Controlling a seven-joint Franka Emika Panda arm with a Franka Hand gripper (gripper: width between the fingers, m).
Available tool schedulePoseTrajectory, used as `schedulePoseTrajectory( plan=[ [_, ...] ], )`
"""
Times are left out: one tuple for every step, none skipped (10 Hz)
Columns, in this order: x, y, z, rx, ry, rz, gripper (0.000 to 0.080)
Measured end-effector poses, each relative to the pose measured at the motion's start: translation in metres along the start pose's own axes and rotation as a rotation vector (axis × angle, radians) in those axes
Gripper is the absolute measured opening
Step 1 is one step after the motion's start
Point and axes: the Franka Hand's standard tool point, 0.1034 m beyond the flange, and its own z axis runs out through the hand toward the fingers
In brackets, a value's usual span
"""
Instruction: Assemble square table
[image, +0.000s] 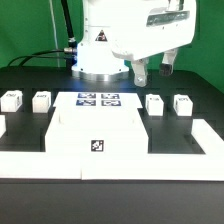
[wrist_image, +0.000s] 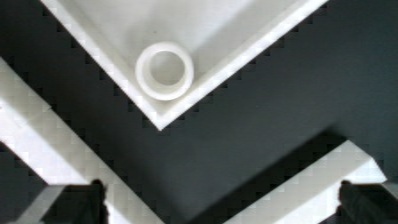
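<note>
Pincer (image: 153, 76) hangs open over dark tabletop (image: 30, 75), near slab (image: 95, 128) corner edge.

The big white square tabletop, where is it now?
In the exterior view the tabletop lies flat in the middle, right in front of the marker board, with two legs standing off to each side.

The arm (image: 130, 25) is showing glossy, rounded white shells. Its gripper (image: 153, 70) is wearing two grey fingers (image: 140, 72). The round white base (image: 99, 55) is bearing a black triangle mark and glowing blue along its lower rim. Black cables (image: 66, 20) are hanging at the far side.
</note>
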Motion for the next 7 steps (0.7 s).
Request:
schedulePoseTrajectory(
  plan=[
    [0.0000,0.0000,0.0000,0.000,0.000,0.000,0.0650],
    [0.0000,0.0000,0.0000,0.000,0.000,0.000,0.0650],
    [0.0000,0.0000,0.0000,0.000,0.000,0.000,0.0650],
    [0.0000,0.0000,0.0000,0.000,0.000,0.000,0.0650],
    [0.0000,0.0000,0.0000,0.000,0.000,0.000,0.0650],
    [0.0000,0.0000,0.0000,0.000,0.000,0.000,0.0650],
    [0.0000,0.0000,0.0000,0.000,0.000,0.000,0.0650]
  ],
)
